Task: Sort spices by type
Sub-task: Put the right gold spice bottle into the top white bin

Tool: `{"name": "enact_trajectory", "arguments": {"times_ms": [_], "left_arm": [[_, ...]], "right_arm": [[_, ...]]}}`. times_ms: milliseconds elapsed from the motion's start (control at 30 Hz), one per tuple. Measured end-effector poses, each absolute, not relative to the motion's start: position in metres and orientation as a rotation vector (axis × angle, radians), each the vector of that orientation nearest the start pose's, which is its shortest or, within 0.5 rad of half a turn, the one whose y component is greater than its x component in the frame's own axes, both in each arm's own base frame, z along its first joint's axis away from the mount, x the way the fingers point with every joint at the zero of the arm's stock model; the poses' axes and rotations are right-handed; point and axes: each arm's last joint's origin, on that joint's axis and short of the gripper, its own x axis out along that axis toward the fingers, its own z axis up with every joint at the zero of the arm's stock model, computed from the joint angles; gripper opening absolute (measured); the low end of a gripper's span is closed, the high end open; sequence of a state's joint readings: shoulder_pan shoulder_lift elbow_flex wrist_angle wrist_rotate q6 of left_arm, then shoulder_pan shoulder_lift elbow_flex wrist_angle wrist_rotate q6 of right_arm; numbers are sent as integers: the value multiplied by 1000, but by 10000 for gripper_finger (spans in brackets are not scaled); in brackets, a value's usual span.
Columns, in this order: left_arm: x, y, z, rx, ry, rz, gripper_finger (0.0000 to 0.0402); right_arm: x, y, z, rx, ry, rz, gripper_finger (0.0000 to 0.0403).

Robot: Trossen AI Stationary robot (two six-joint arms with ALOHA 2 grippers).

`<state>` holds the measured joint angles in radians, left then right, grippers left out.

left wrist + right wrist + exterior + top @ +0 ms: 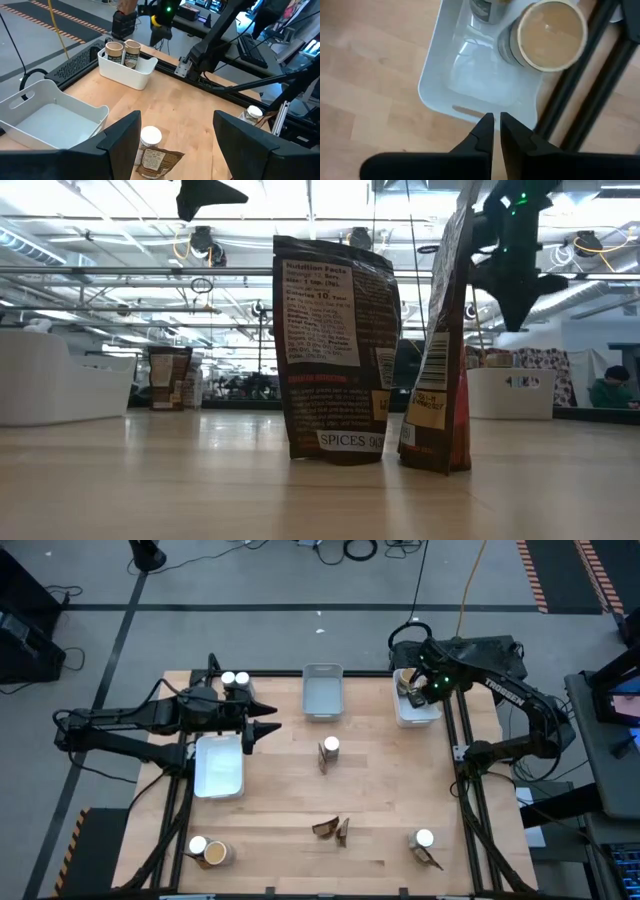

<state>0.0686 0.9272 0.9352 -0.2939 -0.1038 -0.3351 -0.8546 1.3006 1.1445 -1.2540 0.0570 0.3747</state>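
Observation:
My right gripper point(495, 122) is shut and empty, pointing down above the near end of the far-right white tray point(432, 716). That tray holds two tan-topped tubs point(550, 30). My left gripper point(268, 730) is open and roughly level above the table's left side, by a white tray point(220, 768). Ahead of it stand a white-capped jar point(150, 137) and a dark packet point(156, 162). Two jars point(235, 681) stand at the far left. Two packets point(335, 350) stand upright near the front edge. A jar and a tub point(206, 852) sit front left, and a jar with a packet point(424, 845) front right.
A grey tray point(322, 692) stands at the middle of the far edge. Black frame rails point(462, 755) run along the table's right side next to the tray with the tubs. Mostly bare wood lies between the three trays and the front-row spices.

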Motion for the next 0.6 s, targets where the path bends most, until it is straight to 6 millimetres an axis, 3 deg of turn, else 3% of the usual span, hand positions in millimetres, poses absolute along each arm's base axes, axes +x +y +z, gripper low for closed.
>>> {"name": "enact_trajectory", "arguments": {"times_ms": [300, 600], "left_arm": [[198, 16, 349, -351, 253, 216, 252], [198, 16, 349, -352, 253, 217, 252]], "right_arm": [[128, -174, 236, 890, 1250, -1049, 1], [127, -182, 224, 815, 1220, -1137, 0]]}}
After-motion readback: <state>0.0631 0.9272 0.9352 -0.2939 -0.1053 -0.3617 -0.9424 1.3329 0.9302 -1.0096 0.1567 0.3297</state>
